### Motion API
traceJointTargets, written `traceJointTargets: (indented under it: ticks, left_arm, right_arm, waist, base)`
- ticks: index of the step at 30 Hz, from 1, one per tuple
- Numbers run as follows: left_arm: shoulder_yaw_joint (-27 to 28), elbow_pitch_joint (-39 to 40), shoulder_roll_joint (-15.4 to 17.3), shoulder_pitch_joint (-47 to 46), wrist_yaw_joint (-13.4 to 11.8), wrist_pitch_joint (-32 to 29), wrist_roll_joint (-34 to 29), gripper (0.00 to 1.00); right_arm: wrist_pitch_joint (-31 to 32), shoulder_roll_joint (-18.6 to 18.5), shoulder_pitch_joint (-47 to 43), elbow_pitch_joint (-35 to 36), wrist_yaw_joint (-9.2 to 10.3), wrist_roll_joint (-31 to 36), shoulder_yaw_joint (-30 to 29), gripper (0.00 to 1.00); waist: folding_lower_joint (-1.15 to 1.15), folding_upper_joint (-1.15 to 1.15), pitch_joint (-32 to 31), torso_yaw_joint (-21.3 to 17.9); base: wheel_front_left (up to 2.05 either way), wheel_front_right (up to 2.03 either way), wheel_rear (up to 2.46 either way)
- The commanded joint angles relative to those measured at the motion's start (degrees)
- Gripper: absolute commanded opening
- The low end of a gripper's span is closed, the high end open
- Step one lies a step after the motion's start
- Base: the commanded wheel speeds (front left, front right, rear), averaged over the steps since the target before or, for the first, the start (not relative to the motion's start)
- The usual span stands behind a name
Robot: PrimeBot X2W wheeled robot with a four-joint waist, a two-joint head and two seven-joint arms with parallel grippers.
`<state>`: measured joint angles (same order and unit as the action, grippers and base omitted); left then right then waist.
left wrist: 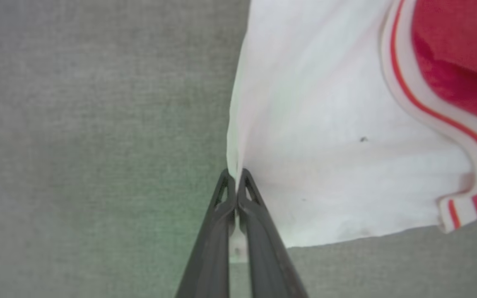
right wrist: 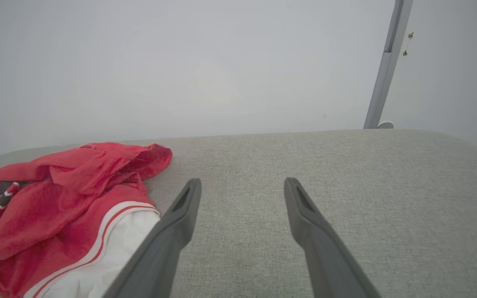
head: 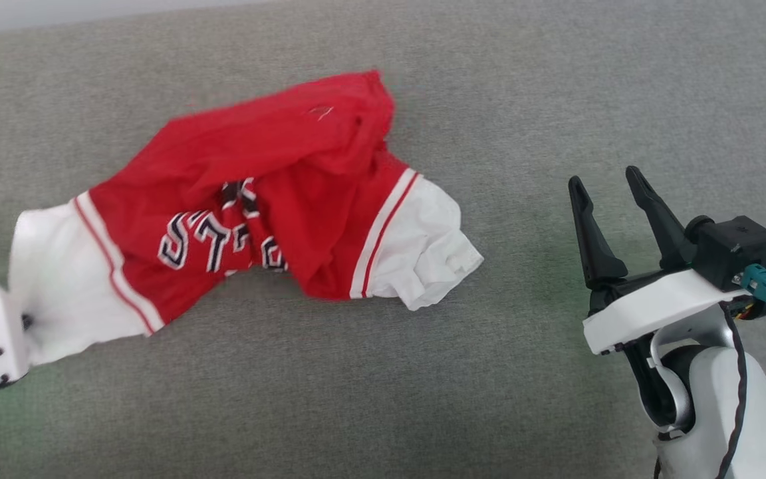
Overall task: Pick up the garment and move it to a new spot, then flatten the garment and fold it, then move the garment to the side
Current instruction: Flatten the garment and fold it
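Red garment crumpled on grey bench, left end effector clenched on white sleeve edge in left wrist view, right end effector released, well apart

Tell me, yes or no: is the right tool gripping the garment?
No. The right tool stands open, with bare grey surface between it and the garment.

One garment, one left claw, one right claw; one grey surface, one pole
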<state>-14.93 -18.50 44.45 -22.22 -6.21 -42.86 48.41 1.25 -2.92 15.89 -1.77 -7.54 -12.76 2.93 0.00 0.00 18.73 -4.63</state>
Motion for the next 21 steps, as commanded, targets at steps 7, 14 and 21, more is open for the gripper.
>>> traceJointTargets:
  ticks: [7, 14, 21]
  left_arm:
    - [2.7, 7.8, 5.3, 6.5, -5.2, -1.9, -0.7, 0.0]
    - [3.3, 10.4, 3.9, 9.0, -5.1, 1.3, -0.3, 1.0]
    - [4.0, 14.2, 0.9, 9.9, -3.4, 10.9, -1.7, 1.0]
  right_arm:
    - [1.3, 0.0, -0.9, 0.8, 0.1, 0.3, -0.2, 1.0]
    - [3.5, 0.0, -1.6, 0.4, 0.1, -0.4, 2.2, 1.0]
    - [10.8, -1.3, -2.5, -0.3, 0.1, -2.3, 9.3, 1.0]
  waist:
    - [0.0, 0.0, -0.6, 1.0]
    - [0.0, 0.0, -1.7, 1.6]
    - [0.0, 0.0, -3.8, 3.5]
  base:
    - [0.0, 0.0, 0.0]
    - [0.0, 0.0, 0.0]
    - [0.0, 0.0, 0.0]
